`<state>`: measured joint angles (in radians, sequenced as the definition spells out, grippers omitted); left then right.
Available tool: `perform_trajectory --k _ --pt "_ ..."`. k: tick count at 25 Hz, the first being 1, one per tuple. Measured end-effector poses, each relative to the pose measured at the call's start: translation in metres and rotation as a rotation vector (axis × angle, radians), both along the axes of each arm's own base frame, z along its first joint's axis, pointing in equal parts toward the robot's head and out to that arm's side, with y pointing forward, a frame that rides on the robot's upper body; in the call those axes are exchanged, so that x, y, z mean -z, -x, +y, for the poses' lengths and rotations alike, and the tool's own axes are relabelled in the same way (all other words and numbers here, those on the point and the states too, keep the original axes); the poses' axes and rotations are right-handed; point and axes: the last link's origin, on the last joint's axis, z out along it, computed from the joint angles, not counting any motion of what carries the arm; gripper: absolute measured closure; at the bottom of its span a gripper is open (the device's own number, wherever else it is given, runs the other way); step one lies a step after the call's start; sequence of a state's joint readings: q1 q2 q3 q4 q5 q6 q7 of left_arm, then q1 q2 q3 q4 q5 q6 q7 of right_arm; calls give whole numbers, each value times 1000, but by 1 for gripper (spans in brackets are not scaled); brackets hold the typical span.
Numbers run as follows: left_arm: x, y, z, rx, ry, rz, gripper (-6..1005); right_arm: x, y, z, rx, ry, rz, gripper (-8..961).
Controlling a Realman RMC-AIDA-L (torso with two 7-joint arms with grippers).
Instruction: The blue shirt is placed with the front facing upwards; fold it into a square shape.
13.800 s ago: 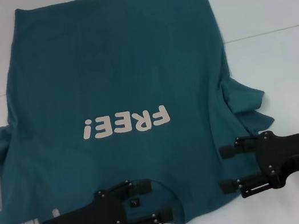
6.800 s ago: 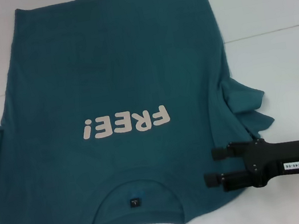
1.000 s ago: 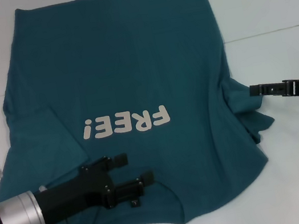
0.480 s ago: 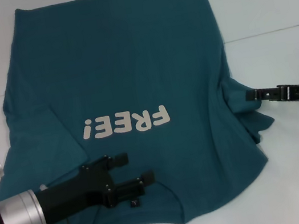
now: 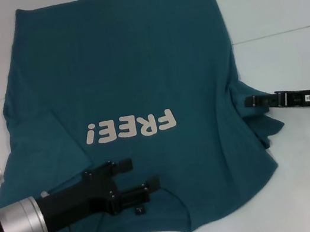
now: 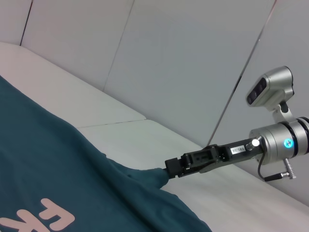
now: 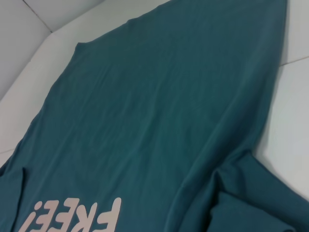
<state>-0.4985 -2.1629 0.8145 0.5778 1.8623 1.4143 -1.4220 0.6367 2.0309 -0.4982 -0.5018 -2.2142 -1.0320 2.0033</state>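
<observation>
The blue shirt (image 5: 128,66) lies flat and front up on the white table, its cream "FREE!" lettering (image 5: 132,127) near the middle. Its left sleeve (image 5: 46,147) is folded in over the body. My left gripper (image 5: 136,175) hovers open over the collar area, partly hiding the collar, with nothing between its fingers. My right gripper (image 5: 250,101) is turned edge-on, its tip at the bunched right sleeve (image 5: 260,118). The left wrist view shows that gripper (image 6: 169,166) meeting the sleeve cloth (image 6: 145,176). The right wrist view shows the shirt (image 7: 145,106) with bare table and wall at its edges.
The white table (image 5: 279,4) has a thin seam line (image 5: 284,32) running to the right of the shirt. Bare tabletop lies right of the shirt and along the far edge. Pale wall panels (image 6: 183,58) stand behind the table.
My right gripper has slid left over the last second until its tip is at the right sleeve. The left arm and the shirt's body have stayed put.
</observation>
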Motion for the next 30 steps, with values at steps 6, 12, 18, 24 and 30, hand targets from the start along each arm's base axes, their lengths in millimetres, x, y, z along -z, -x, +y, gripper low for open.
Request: perform_trajectory --k 6,12,18,24,30 --pt "0 0 0 -1 -2 1 79 0 3 4 -11 -6 -10 54" --pt "0 1 1 -4 -3 3 79 1 1 6 1 -21 -26 60" --pt "0 0 1 -6 -3 3 79 1 0 6 10 -24 -25 228" --pt "0 1 1 -7 -3 2 79 1 1 6 9 -20 -25 517" --pt "0 1 0 -10 -2 2 80 1 0 6 12 -25 -23 875"
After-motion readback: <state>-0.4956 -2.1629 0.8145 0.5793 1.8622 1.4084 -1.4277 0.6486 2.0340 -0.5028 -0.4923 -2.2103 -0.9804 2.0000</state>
